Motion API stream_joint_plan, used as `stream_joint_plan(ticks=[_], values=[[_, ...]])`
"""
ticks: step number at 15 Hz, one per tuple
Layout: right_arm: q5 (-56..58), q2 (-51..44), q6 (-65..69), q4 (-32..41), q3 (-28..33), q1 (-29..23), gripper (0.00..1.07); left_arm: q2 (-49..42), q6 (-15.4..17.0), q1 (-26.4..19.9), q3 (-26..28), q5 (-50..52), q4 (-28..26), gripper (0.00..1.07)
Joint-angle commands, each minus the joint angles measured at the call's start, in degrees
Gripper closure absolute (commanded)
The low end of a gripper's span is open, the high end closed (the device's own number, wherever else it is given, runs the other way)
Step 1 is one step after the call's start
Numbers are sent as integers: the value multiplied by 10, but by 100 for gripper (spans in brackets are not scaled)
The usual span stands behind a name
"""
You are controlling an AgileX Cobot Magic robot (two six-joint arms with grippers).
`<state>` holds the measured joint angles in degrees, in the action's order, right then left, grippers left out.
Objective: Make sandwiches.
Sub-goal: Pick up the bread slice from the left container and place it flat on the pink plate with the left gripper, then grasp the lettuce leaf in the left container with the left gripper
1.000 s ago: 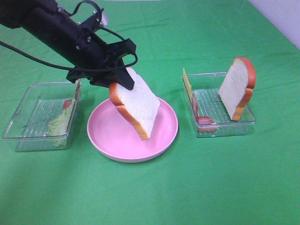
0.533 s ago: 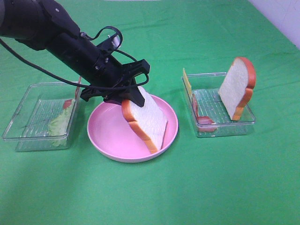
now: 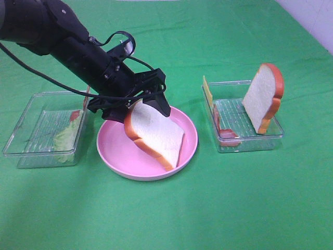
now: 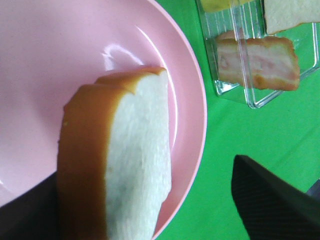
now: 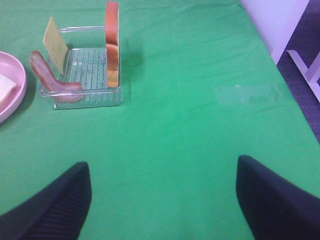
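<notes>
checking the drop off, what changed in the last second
The left gripper lowered the bread slice onto the pink plate, then opened and let it go; it leans tilted there. The second bread slice, upright in the clear tray, stayed put.

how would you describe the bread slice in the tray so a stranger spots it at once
On the green cloth, find the clear tray right of the pink plate. The bread slice stands upright at its right end. Thick and white with orange-brown crust, it differs from the thin bacon and cheese opposite.

No text, label or number can be read anywhere.
</notes>
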<state>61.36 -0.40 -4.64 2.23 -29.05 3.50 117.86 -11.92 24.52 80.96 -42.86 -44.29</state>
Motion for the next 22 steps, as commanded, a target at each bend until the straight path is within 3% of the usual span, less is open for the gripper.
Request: stream_joint_plan(ticks=[1,4,8,11,15,17,22], values=[[-7,-7,6,-2,2,2,32,-29,3,1,3,-6,42,27],[-7,-7,6,-2,2,2,32,-60,44,1,7,-7,108,27],[-7,-7,6,-2,2,2,32,-109,146,1,23,-45,243,27],[-7,-7,6,-2,2,2,32,-125,226,1,56,-135,358,27],[-7,-7,6,-2,2,2,32,-124,301,1,84,-201,481,28],[-7,-7,6,-2,2,2,32,-115,313,-7,84,-207,502,31],[-7,-7,6,-2,2,2,32,-79,313,-35,84,-232,496,31]])
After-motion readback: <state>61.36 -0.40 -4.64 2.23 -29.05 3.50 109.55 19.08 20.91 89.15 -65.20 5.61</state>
